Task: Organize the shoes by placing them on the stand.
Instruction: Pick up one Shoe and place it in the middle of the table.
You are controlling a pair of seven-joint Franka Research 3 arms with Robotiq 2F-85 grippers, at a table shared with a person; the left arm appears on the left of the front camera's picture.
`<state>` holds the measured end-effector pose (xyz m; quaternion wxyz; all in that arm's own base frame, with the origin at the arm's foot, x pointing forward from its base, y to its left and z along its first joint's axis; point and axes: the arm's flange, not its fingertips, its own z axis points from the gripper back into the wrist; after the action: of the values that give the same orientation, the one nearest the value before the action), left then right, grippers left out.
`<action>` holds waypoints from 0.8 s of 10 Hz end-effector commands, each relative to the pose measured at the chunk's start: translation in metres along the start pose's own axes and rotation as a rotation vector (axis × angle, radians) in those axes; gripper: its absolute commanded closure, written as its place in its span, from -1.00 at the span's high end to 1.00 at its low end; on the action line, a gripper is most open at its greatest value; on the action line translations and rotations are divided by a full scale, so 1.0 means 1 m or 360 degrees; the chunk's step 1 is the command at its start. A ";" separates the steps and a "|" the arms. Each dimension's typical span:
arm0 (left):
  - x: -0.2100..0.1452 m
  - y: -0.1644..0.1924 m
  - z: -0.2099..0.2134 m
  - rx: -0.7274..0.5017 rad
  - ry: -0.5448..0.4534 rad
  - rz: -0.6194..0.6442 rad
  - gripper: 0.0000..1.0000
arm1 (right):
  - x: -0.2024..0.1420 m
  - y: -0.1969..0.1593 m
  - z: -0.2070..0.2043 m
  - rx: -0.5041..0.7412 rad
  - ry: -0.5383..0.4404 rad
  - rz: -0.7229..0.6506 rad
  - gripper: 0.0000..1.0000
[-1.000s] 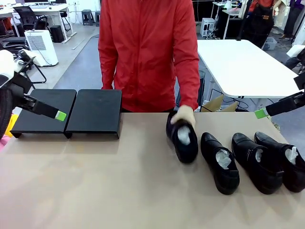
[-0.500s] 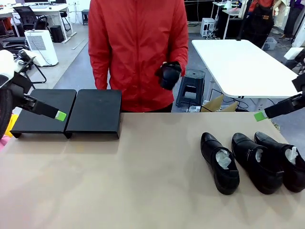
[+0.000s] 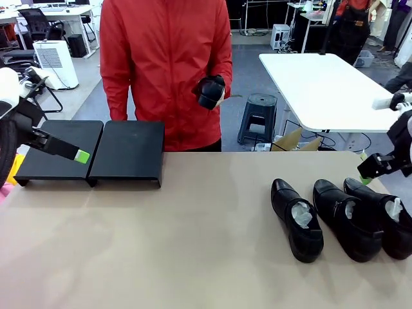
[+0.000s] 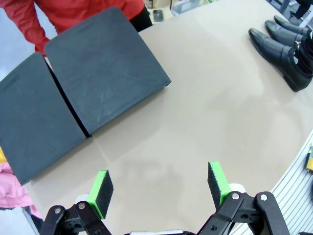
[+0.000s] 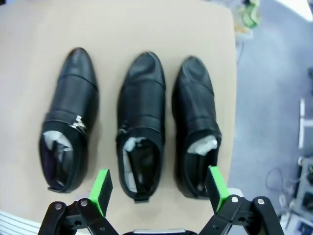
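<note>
We hold the right gripper point(image 5: 159, 188) wide and empty above three shoes point(image 5: 141, 98), presumably for pickup, the left gripper point(image 4: 159, 183) likewise facing the stand point(image 4: 102, 73).

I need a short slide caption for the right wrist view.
Open right tool hovering above three black shoes lined side by side on the tan table.

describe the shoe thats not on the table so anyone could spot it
Find the person in the red jacket across the tan table. They hold the black shoe up at chest height. Unlike the row of three shoes at the table's right end, it is in the air.
</note>
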<state>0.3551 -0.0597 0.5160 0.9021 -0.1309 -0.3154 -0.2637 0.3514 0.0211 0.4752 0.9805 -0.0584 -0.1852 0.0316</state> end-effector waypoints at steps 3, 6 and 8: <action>0.000 0.001 0.000 -0.0012 -0.0002 0.0004 1.00 | 0.000 0.000 0.000 0.0000 0.0000 0.0000 1.00; 0.000 0.001 0.000 -0.0012 -0.0002 0.0004 1.00 | 0.013 0.003 -0.007 -0.0077 0.0120 -0.0060 1.00; 0.000 0.001 0.000 -0.0012 -0.0002 0.0004 1.00 | 0.017 0.003 -0.014 0.0050 0.0393 -0.0139 1.00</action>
<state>0.3551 -0.0597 0.5159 0.9022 -0.1309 -0.3153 -0.2636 0.3612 0.0213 0.4611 0.9918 -0.0556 -0.1149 0.0099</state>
